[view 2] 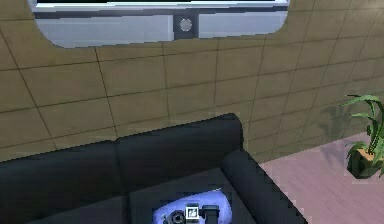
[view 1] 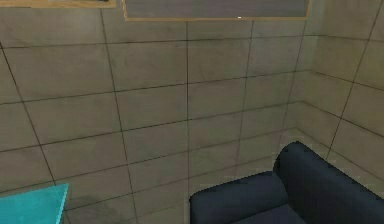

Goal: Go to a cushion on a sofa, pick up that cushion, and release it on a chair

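A dark blue sofa [view 2: 150, 155] stands against the tiled wall in the arm side view, and its end also appears at the forward view's lower right as the sofa [view 1: 300, 185]. On its seat near the bottom edge lies a pale blue cushion [view 2: 172, 208]. The gripper [view 2: 205, 213] appears at that cushion, with a small white marked square beside it. I cannot tell whether it holds anything, since the cushion rests on the seat at and behind it.
A potted plant [view 2: 366, 135] stands on the pinkish floor at the arm side view's right. A wide rounded frame [view 2: 160, 22] hangs on the wall above the sofa. In the forward view a cyan surface [view 1: 30, 205] sits at the lower left, and a framed panel [view 1: 215, 10] hangs on the tiled wall.
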Available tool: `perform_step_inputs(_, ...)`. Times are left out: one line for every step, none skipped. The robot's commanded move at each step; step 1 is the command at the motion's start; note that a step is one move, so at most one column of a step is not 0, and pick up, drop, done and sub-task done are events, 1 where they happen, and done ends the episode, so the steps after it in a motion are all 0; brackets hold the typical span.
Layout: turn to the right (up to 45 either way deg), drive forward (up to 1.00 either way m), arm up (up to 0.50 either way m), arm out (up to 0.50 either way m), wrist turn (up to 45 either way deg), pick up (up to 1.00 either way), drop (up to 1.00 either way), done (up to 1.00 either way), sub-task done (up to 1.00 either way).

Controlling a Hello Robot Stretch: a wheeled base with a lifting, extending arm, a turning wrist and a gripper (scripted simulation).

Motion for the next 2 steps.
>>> perform_step_inputs(0.0, 0.00, 0.00, 0.00, 45.0, 0.00, 0.00, 0.00, 0.00)
perform_step_inputs(0.0, 0.00, 0.00, 0.00, 45.0, 0.00, 0.00, 0.00, 0.00)
